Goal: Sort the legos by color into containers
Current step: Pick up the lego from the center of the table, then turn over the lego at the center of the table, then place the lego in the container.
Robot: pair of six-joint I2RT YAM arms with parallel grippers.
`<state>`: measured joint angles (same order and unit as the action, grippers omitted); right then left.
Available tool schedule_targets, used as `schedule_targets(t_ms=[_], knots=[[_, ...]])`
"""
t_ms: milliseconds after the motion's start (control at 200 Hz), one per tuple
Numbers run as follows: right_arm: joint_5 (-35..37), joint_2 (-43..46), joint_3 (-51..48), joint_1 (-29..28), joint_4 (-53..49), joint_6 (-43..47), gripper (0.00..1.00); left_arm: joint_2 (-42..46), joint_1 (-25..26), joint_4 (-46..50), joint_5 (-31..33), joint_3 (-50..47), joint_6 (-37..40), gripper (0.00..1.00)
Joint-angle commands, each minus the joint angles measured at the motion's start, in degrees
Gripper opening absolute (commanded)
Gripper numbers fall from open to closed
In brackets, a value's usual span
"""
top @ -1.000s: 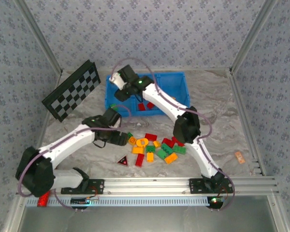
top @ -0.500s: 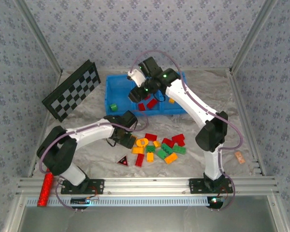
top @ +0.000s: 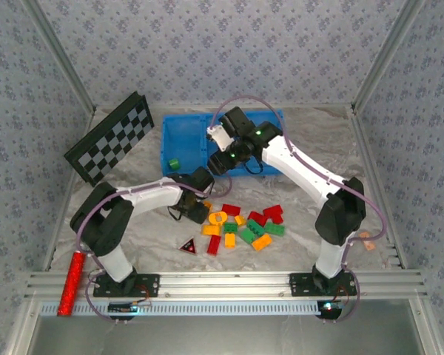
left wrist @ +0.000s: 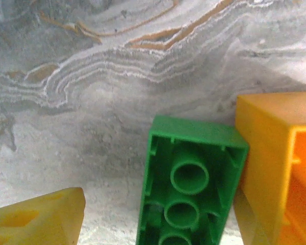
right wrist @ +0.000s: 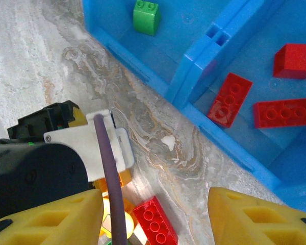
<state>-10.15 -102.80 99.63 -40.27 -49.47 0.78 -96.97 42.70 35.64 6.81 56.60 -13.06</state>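
Left claw [top: 196, 213], fingers apart, sits low over an upturned green plastic brick [left wrist: 191, 189] on the marbled grey surface [left wrist: 92, 102]. Right claw [right wrist: 153, 204] hangs apart and empty by the bright blue plastic bin [right wrist: 194, 66].

No readable text, number, brand or sign is showing. Studs on the green lego [right wrist: 229, 99] in the containers [right wrist: 204, 56] are showing too small for any embossing to be read. The checkerboard [top: 111, 148] at the far left corner of the tabletop [top: 296, 251] is showing plain squares.
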Motion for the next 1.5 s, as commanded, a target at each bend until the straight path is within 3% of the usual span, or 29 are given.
schedule_targets(t_ms=[0,365,455,760,950,1319,1494], knots=[[2.1,2.8,-1.8,0.6,0.4,-1.9,0.58,-1.4,-1.1,-0.7,-2.6,1.2,0.4,0.66],[2.8,11.1,-12.2,8.1,0.8,-6.4,0.59,-2.7,-1.5,0.4,-9.6,1.2,-1.8,0.32],[2.1,12.4,-14.3,8.4,1.3,-6.7,0.59,-1.1,-2.0,2.1,-9.5,2.2,-2.3,0.29],[-5.8,14.7,-21.6,4.3,10.3,-5.4,0.6,7.3,-10.5,9.6,-8.2,13.0,-1.1,0.27],[-5.8,14.6,-24.2,-1.7,16.0,-2.8,0.6,7.1,-15.7,8.0,-6.8,18.9,-0.6,0.27],[0.5,3.1,-20.0,-10.7,15.3,0.8,0.62,-8.4,-19.5,1.1,-5.6,30.1,-0.3,0.28],[-1.2,-1.7,-18.8,-11.5,13.7,1.7,0.65,-16.6,-20.4,2.4,-3.5,36.8,-0.2,0.29]])
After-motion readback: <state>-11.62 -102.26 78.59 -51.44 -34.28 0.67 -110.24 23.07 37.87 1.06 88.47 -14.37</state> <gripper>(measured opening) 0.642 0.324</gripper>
